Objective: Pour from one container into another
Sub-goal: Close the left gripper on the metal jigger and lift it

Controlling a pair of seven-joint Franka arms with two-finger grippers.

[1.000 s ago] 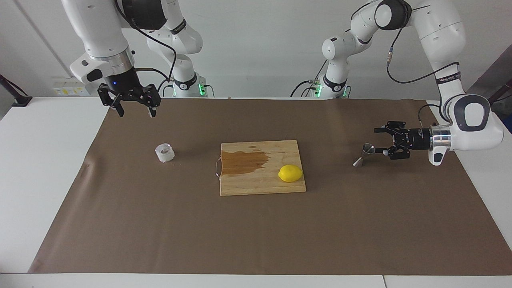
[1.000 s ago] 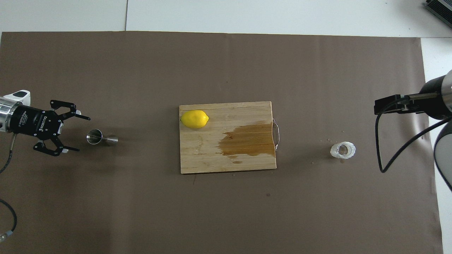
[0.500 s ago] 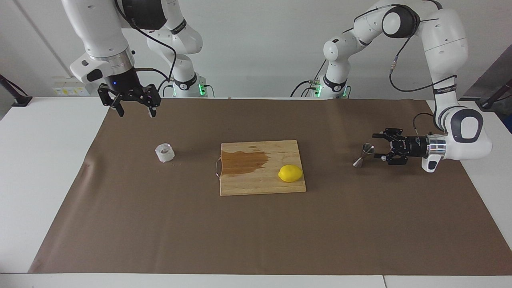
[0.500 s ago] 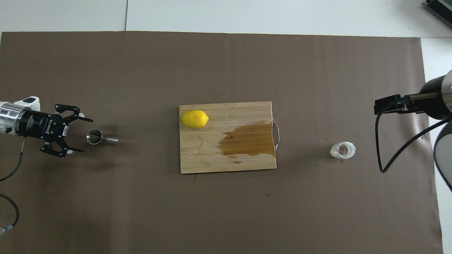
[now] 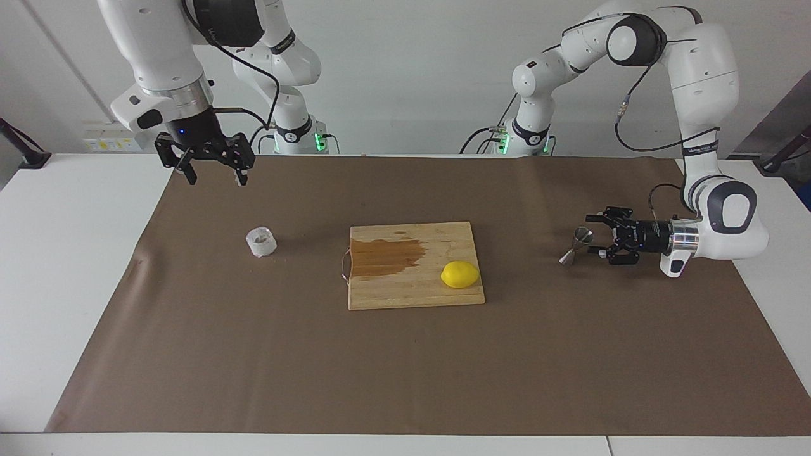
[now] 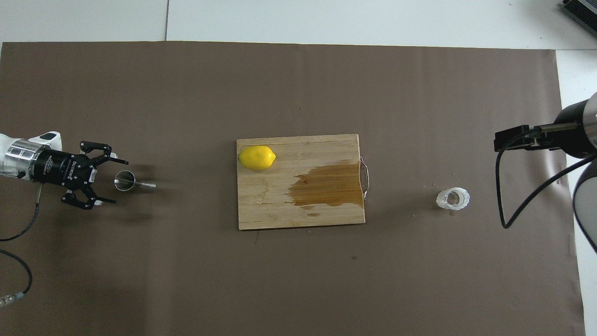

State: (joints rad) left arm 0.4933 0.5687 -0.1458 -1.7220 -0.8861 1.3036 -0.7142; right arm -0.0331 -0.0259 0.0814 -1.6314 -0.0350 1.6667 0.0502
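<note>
Left gripper [image 6: 115, 182] agape beside jigger [image 6: 133, 182], lemon [image 6: 257, 157] on board [image 6: 280, 205]

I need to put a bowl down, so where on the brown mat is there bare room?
The widest bare stretch lies farther from the robots than the cutting board. Another runs between board and glass tumbler. It is crowded at the jigger, where the left gripper sits with open jaws.

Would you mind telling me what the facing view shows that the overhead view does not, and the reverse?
Both views show the right gripper, open, raised over the mat nearer the robots than the glass. Only the overhead view looks down into the glass and the metal cup. Both show the left gripper, open, beside the metal cup, and the lemon on the cutting board.
</note>
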